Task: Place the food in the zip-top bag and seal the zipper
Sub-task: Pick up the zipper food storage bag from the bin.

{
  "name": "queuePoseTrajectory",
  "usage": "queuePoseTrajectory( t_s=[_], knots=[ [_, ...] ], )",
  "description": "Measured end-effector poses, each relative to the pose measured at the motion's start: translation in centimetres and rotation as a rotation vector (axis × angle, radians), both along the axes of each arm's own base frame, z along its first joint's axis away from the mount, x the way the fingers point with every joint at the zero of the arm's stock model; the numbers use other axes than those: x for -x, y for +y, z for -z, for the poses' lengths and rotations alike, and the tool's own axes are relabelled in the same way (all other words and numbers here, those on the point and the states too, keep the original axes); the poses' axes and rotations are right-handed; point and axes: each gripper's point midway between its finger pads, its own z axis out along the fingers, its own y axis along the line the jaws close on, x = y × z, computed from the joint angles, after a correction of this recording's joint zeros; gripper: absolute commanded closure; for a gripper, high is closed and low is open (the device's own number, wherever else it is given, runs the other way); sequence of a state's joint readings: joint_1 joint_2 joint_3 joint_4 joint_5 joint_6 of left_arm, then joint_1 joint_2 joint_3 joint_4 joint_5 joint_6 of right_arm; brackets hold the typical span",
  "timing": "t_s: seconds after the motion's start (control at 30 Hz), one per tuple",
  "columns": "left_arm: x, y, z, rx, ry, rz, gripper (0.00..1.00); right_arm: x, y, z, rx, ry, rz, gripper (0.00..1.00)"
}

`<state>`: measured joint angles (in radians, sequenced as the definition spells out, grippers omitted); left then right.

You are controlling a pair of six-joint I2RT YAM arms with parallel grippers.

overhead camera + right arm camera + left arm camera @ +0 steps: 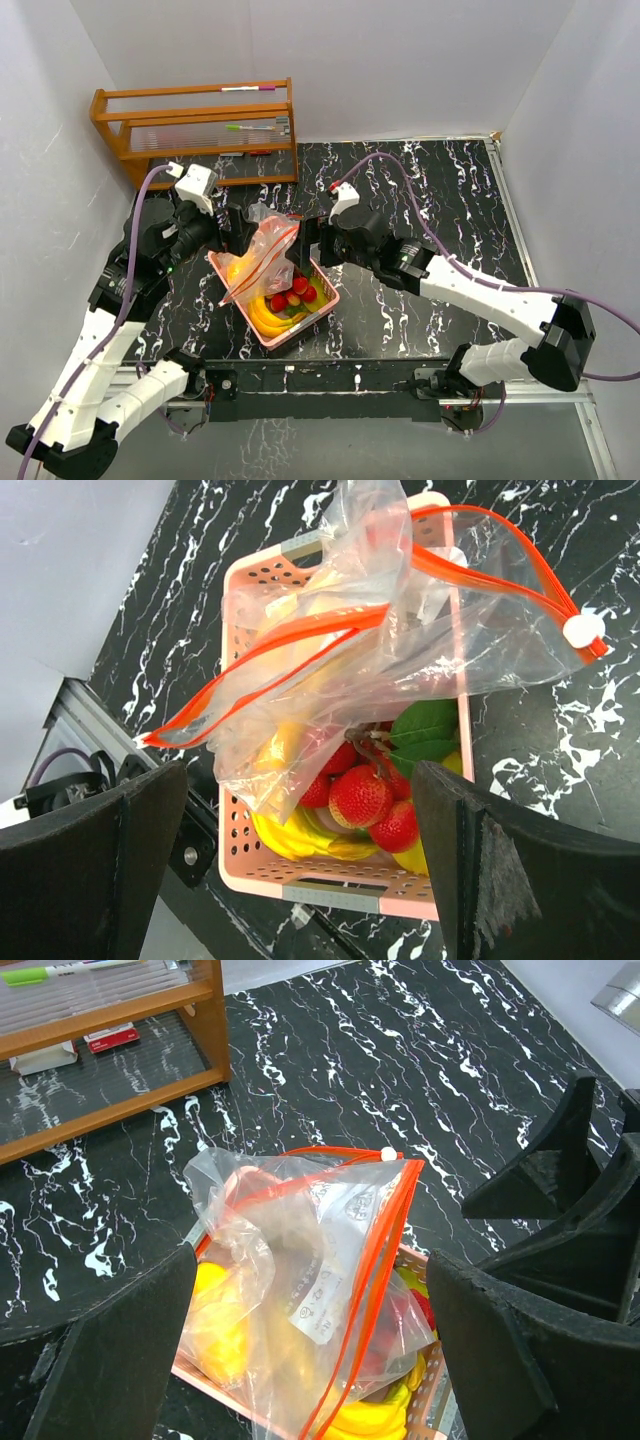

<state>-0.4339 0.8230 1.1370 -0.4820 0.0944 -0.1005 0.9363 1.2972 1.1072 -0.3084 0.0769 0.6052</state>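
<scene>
Nearest the arm bases, a pink slotted basket point(240, 850) is set on the black marbled table point(430, 190). The food is held in it. A yellow banana bunch point(263, 316) is at the near end, and red strawberries point(362, 795) with green leaves point(425, 730) are beside it. A yellow-orange fruit point(222, 1330) at the far left end is seen only through plastic.

A clear zip-top bag point(268, 250) is draped over the basket's far part. The tracks of its orange zipper point(330, 630) are parted along most of their length, and the white slider point(577, 630) is at one end. Whether the yellow-orange fruit lies inside the bag or beneath it cannot be told.

The left gripper point(312, 1260) and right gripper point(300, 775) are held on either side of the bag, jaws spread wide, with nothing gripped.

Farthest back, a wooden rack point(190, 95) carrying markers point(250, 127) is stood against the wall.
</scene>
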Motion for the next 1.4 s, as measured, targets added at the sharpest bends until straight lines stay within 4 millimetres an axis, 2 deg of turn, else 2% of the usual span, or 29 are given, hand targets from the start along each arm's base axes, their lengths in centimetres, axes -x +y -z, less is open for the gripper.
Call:
queuePoseTrajectory(
  t_s=[0.23, 0.5, 0.67, 0.73, 0.77, 0.87, 0.93, 1.03, 1.2, 1.3, 1.4],
  knots=[
    [0.4, 0.2, -0.3, 0.004, -0.009, 0.0, 0.03, -1.2, 1.8, -0.4, -0.026, -0.017, 0.0, 0.01],
    [0.5, 0.3, 0.2, -0.004, -0.001, 0.001, 0.03, -2.8, 4.0, 1.8, -0.019, -0.008, 0.003, 0.02],
    [0.5, 0.3, 0.5, -0.014, 0.002, 0.002, 0.03, -3.5, 4.9, 2.2, -0.033, -0.015, 0.008, 0.12],
    [0.5, 0.4, 0.7, -0.02, 0.005, 0.002, 0.03, -3.9, 5.4, 2.8, -0.035, -0.012, 0.008, 0.2],
    [0.5, 0.4, 0.9, -0.024, 0.007, 0.001, 0.03, -4.0, 5.5, 3.1, -0.032, -0.009, 0.009, 0.29],
    [0.5, 0.5, 1.1, -0.03, 0.01, 0.001, 0.03, -4.2, 5.9, 4.2, -0.018, 0.004, 0.008, 0.63],
    [0.5, 0.5, 1.0, -0.03, 0.01, 0.001, 0.03, -4.2, 6.0, 4.5, -0.014, 0.007, 0.007, 0.81],
    [0.5, 0.5, 1.0, -0.031, 0.009, -0.001, 0.03, -4.3, 6.1, 4.5, -0.021, 0.013, 0.012, 0.92],
    [0.5, 0.6, 1.1, -0.037, 0.009, -0.004, 0.03, -4.1, 5.8, 2.7, -0.05, -0.001, 0.023, 0.92],
    [0.4, 0.8, 1.1, -0.044, 0.008, -0.015, 0.03, -3.8, 4.4, -1.1, -0.108, -0.05, 0.053, 0.92],
    [0.4, 0.9, 0.9, -0.044, 0.004, -0.022, 0.03, -3.6, 2.0, -6.6, -0.2, -0.138, 0.122, 0.92]
  ],
)
